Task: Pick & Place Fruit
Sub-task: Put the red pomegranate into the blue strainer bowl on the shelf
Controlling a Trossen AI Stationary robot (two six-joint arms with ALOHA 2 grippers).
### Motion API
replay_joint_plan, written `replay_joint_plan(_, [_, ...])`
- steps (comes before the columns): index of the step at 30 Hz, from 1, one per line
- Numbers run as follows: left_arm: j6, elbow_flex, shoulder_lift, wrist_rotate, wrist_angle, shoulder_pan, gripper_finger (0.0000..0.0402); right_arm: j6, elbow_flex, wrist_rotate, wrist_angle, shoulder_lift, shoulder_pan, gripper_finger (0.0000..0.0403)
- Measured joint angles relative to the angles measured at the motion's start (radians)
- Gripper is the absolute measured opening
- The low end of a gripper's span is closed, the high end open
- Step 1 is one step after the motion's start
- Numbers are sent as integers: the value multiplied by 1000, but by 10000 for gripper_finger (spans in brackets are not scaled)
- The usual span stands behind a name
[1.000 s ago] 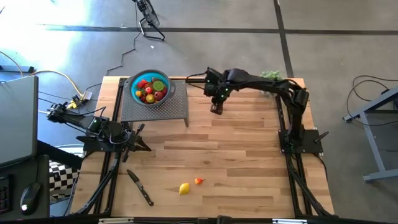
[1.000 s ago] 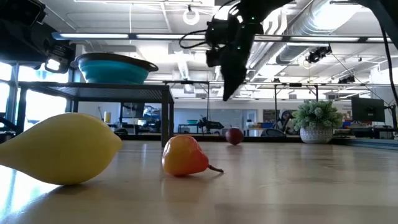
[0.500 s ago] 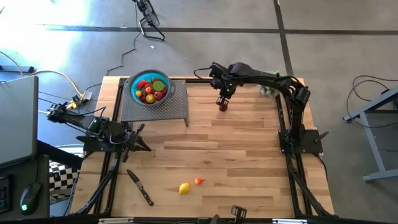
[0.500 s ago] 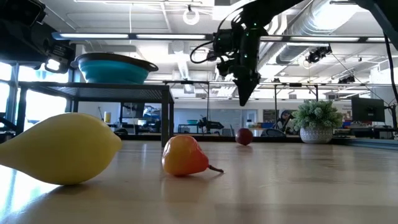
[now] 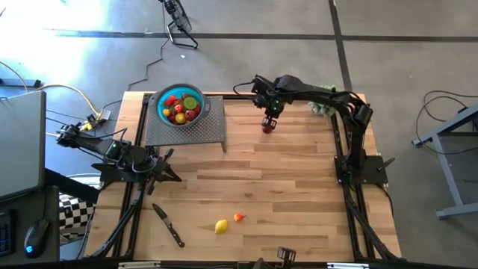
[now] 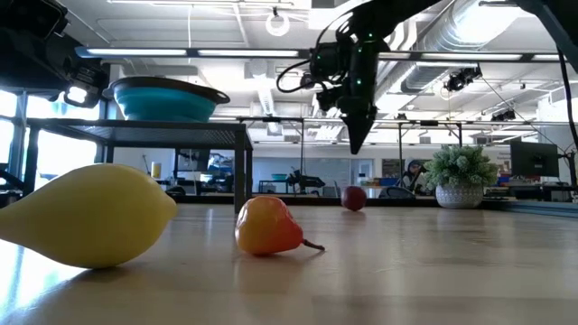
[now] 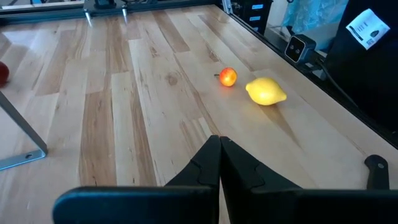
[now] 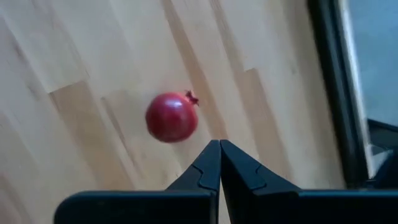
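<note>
A red round fruit (image 8: 171, 117) with a small crown lies on the wooden table near its far edge (image 5: 267, 127). My right gripper (image 5: 269, 117) hangs shut straight above it, pointing down, and the low view shows a clear gap between its fingertips (image 6: 355, 144) and the fruit (image 6: 353, 198). A yellow lemon (image 5: 221, 226) and a small orange-red fruit (image 5: 239, 217) lie near the front edge. The teal bowl (image 5: 200, 97) holds several fruits. My left gripper (image 7: 219, 146) waits shut at the table's left side (image 5: 170, 176).
The bowl stands on a grey metal rack (image 5: 190, 133) at the far left. A black-handled knife (image 5: 169, 225) lies near the front left. A fuzzy green plant ball (image 5: 325, 91) sits at the far right, behind my right arm. Bare wood lies between.
My right gripper has swung a little toward the table's right and far edges and tipped more upright, staying shut; it is still moving now. The red fruit has shifted slightly toward the right edge and now lies still.
</note>
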Motion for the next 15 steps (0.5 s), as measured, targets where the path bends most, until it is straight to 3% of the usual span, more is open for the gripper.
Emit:
replay_joint_plan(10, [0, 0, 0, 0, 0, 0, 0, -70, 0, -225, -135, 1, 13, 2])
replay_joint_plan(15, [1, 0, 0, 0, 0, 0, 0, -106, 0, -223, -100, 1, 31, 2])
